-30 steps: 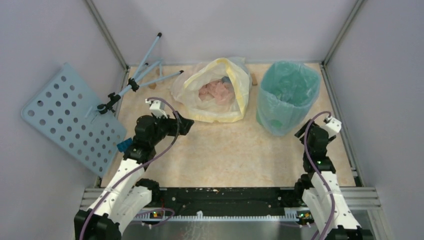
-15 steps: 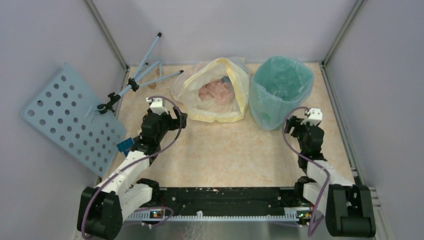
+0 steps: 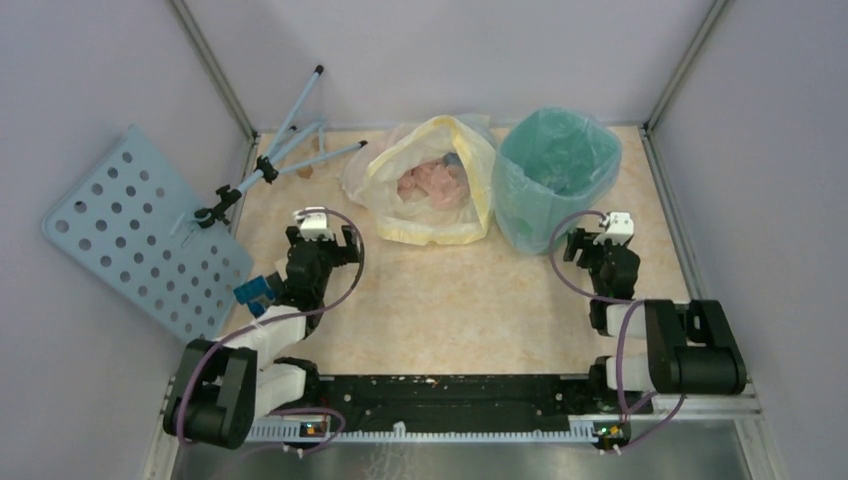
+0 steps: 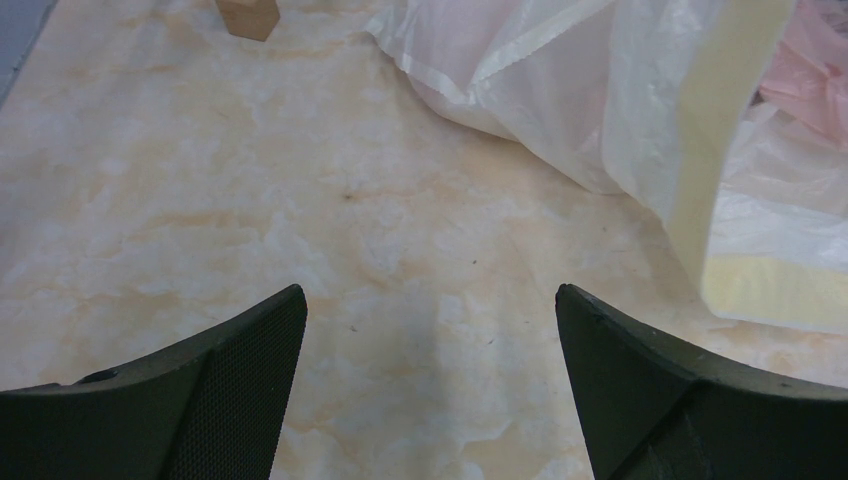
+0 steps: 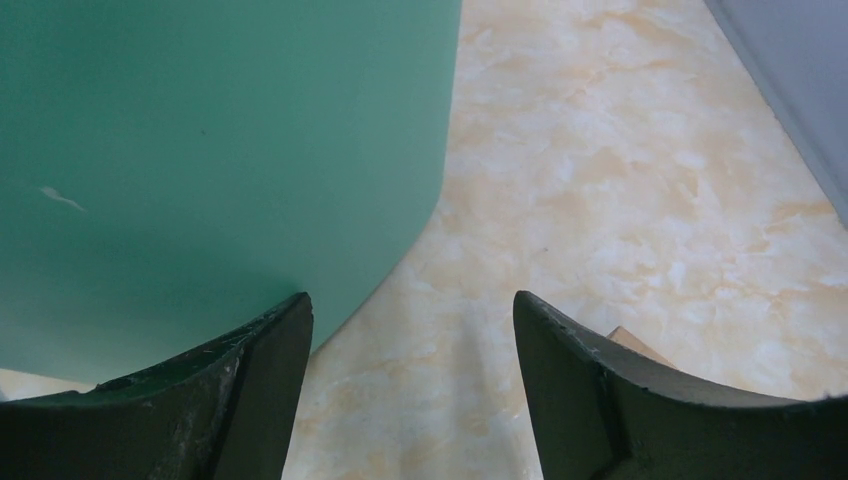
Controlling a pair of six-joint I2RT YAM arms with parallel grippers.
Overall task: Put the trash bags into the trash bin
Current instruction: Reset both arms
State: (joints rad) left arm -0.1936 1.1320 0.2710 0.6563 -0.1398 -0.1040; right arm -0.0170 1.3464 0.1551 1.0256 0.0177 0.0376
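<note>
The mint-green trash bin [image 3: 535, 232] stands upright at the back right. The pale-blue see-through trash bag [image 3: 555, 155] sits inside it, and its edge hangs over the rim. In the right wrist view the bin's smooth wall [image 5: 200, 150] fills the upper left. My right gripper [image 3: 595, 243] is open and empty, low over the table just in front of the bin's near right corner; its left fingertip [image 5: 270, 330] is close to the wall. My left gripper [image 3: 320, 238] is open and empty, low over the table, left of the whitish bag.
A whitish bag with a yellow rim [image 3: 430, 185] lies open beside the bin, with pink stuff inside; it also shows in the left wrist view [image 4: 650, 110]. A pale-blue perforated board [image 3: 140, 235] and a tripod [image 3: 265, 165] lean at the left. Small wooden blocks [image 4: 247, 15] [image 5: 640, 345] lie on the table.
Both arms have folded back and lowered toward the table. The right gripper moved left and nearer the bin. The bin with the bag in it has shifted a little left and back.
</note>
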